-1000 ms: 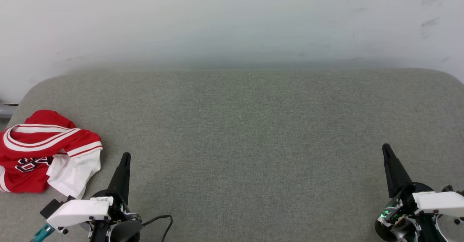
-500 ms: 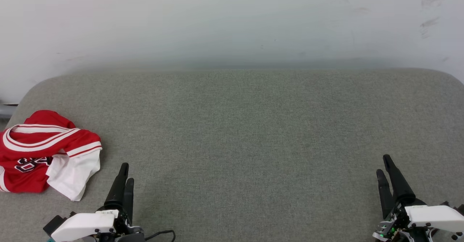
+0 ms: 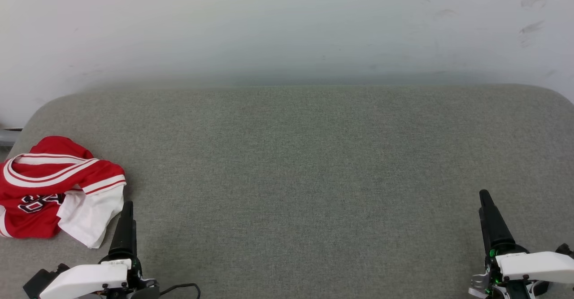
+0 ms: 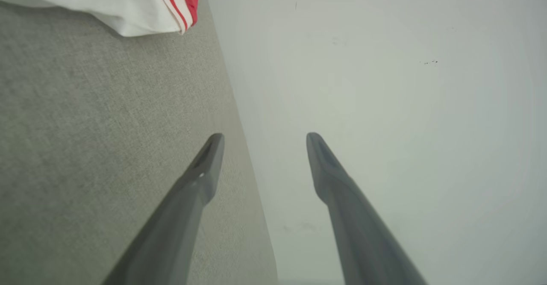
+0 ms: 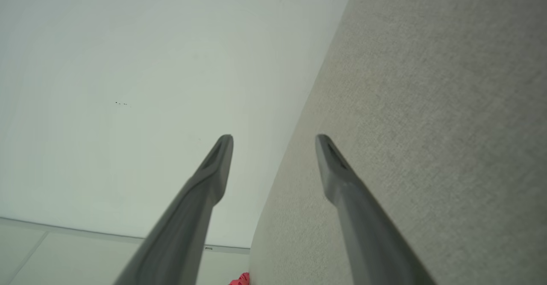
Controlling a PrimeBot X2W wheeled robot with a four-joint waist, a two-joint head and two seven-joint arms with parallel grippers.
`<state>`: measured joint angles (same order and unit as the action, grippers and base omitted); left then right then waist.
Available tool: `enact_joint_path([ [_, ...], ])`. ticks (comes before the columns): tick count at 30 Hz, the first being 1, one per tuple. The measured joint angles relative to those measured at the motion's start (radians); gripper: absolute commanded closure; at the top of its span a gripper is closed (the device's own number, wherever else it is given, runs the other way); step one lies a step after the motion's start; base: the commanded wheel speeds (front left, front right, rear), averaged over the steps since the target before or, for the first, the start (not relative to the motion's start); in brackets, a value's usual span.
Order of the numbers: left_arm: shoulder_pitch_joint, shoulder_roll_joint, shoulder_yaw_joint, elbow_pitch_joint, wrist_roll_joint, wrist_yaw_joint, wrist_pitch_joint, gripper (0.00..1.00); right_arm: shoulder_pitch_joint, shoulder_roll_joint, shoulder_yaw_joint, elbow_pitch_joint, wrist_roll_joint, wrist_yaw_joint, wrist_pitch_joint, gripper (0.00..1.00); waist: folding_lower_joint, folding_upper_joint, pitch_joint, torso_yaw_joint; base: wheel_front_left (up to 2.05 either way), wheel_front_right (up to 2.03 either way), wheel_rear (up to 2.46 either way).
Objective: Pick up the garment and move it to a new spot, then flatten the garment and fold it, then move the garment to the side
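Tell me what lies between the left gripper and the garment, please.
Only a narrow strip of bare grey cushion lies between the left gripper and the garment; the head view and left wrist view both show it.

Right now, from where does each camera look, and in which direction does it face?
Head view: from above, forward and down on the grey surface and white wall; left hand and right hand at bottom corners.
Left wrist view: along its own open fingers, over the surface toward the wall; garment top left.
Right wrist view: likewise, along its own open fingers.
Shared: head and left wrist views show the garment.
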<state>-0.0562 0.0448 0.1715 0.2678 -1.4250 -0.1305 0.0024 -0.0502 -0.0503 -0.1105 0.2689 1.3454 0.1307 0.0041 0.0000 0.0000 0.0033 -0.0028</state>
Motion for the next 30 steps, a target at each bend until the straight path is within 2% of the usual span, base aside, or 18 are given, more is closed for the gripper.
enact_joint_path([
  [13, 0.0, 0.0, 0.075, -0.062, 0.157, 0.0, -0.05, 0.0, -0.001, 0.001, -0.006, -0.087, -0.305, 0.0, -0.049, 0.0, 0.0, 0.0, 0.003, 0.0, 0.0, 0.0, 0.0],
  [25, 0.013, 0.001, 0.058, -0.174, 0.332, 0.0, -0.089, 0.0, -0.001, 0.001, 0.037, -0.173, -0.642, 0.0, -0.09, 0.0, 0.0, 0.0, 0.007, 0.0, 0.0, 0.0, 0.0],
  [30, 0.029, 0.001, 0.03, -0.224, 0.444, 0.0, -0.104, 0.0, 0.0, 0.001, 0.045, -0.204, -0.735, 0.0, -0.105, 0.0, -0.0001, 0.0, 0.009, 0.0, 0.0, 0.0, 0.0],
])
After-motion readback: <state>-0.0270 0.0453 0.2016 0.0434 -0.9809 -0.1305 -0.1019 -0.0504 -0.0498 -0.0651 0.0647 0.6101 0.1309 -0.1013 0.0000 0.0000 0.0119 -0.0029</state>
